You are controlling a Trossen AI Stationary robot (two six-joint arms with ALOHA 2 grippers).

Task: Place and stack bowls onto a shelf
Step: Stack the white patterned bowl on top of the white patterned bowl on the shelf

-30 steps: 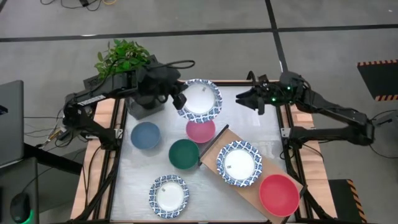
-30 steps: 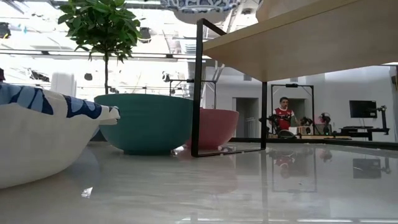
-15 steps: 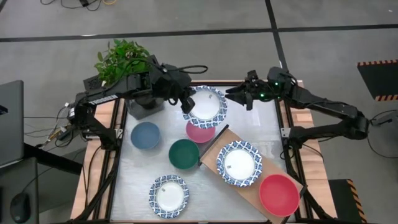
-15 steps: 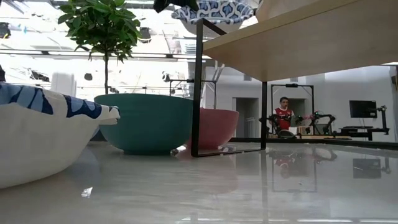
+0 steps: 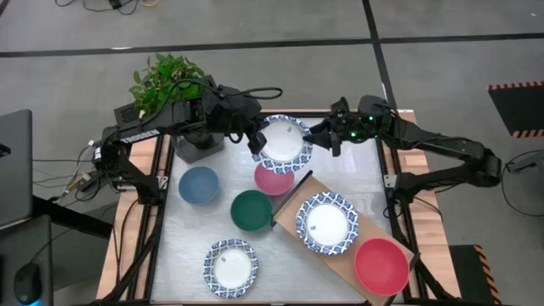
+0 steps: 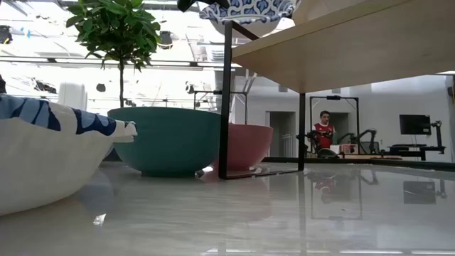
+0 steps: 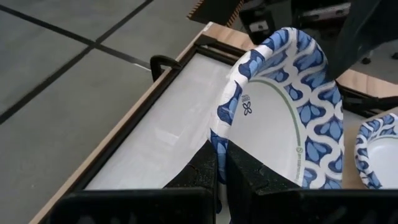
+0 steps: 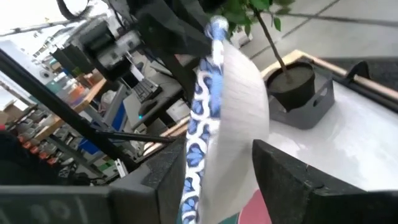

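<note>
The overhead cam looks straight down on the whole white wood-framed surface (image 5: pixel 212 229) and both dark arms, from fairly far up. The low cam sits right on that surface, aimed level across it into the room, so close that a white bowl with blue pattern (image 6: pixel 43 153) fills its corner. Each wrist cam peers forward past its own claw, at very close range. All four views share the raised white bowl with a blue patterned rim (image 5: pixel 283 143) (image 6: pixel 245 11) (image 7: pixel 280 118) (image 8: pixel 217 118). The leafy green potted plant (image 5: pixel 166 81) (image 6: pixel 117 32) (image 8: pixel 273 37) shows up in three of them.
</note>
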